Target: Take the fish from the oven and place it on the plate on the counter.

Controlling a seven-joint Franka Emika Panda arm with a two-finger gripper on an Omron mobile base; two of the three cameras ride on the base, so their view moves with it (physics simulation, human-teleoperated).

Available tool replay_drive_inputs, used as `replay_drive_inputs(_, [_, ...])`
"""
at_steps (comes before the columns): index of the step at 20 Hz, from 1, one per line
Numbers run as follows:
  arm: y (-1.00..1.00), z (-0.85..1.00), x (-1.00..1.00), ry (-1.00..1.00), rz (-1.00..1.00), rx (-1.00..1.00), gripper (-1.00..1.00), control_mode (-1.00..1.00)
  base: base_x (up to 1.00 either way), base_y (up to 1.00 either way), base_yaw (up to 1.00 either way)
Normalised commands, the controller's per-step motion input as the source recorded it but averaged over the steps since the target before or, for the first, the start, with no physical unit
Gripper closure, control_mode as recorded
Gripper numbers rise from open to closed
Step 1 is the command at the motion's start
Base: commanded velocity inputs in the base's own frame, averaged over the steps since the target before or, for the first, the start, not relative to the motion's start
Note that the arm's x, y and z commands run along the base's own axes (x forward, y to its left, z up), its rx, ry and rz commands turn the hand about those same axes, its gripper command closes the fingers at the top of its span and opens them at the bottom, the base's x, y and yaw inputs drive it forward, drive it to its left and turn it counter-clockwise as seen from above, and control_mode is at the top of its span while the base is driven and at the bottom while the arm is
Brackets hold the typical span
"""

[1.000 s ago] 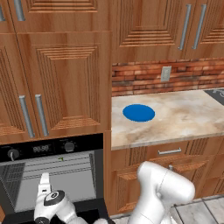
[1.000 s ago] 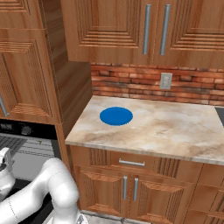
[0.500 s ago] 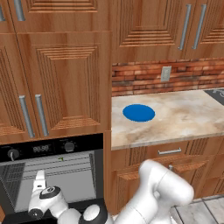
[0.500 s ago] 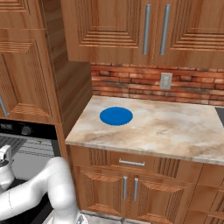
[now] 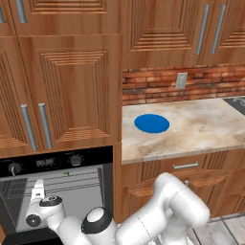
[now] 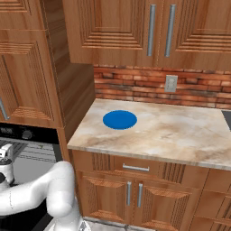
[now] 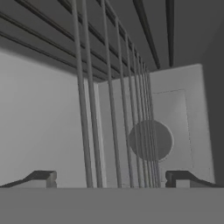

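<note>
The oven (image 5: 57,162) sits low on the left with its cavity open and grey wire racks showing. A tiny olive-green shape (image 5: 67,173) lies on the upper rack; it looks like the fish but is too small to be sure. My gripper (image 5: 37,186) is at the left of the oven's mouth, pointing in. In the hand view the gripper (image 7: 111,178) is open with nothing between its fingertips (image 7: 43,177), facing rack bars and the round fan on the back wall. The blue plate (image 5: 151,123) (image 6: 119,120) rests bare on the counter (image 5: 206,129).
Tall wooden cabinets (image 5: 67,91) stand above the oven, and a brick backsplash with an outlet (image 6: 170,83) runs behind the counter. Drawers and doors with silver handles (image 6: 135,168) sit under the counter. The oven's control panel with knobs (image 5: 43,162) is just above the hand.
The hand has shifted a little left and up at the oven's opening, and the elbow has swung left and higher. The gripper has stayed open. The plate has not moved.
</note>
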Motion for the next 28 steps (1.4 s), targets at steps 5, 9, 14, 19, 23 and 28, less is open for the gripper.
replay_drive_inputs(5, [0.18, -0.84, 0.01, 0.0, 0.0, 0.0, -1.0, -1.0, 0.0, 0.0, 0.0])
replay_drive_inputs(9, [0.19, -0.89, 0.0, -0.01, 0.0, 0.0, -1.0, -1.0, 0.0, 0.0, 0.0])
replay_drive_inputs(14, [0.07, -0.88, 0.0, -0.07, 0.0, 0.0, -1.0, -1.0, 0.0, 0.0, 0.0])
replay_drive_inputs(19, [0.01, -0.92, -0.25, -0.14, -0.01, 0.0, -1.0, -1.0, 0.0, 0.0, 0.0])
replay_drive_inputs(23, [0.06, -0.97, -0.56, -0.15, -0.03, 0.0, -1.0, -1.0, 0.0, 0.0, 0.0])
replay_drive_inputs(28, [0.15, -0.89, -0.58, -0.06, -0.03, 0.0, -1.0, -1.0, 0.0, 0.0, 0.0])
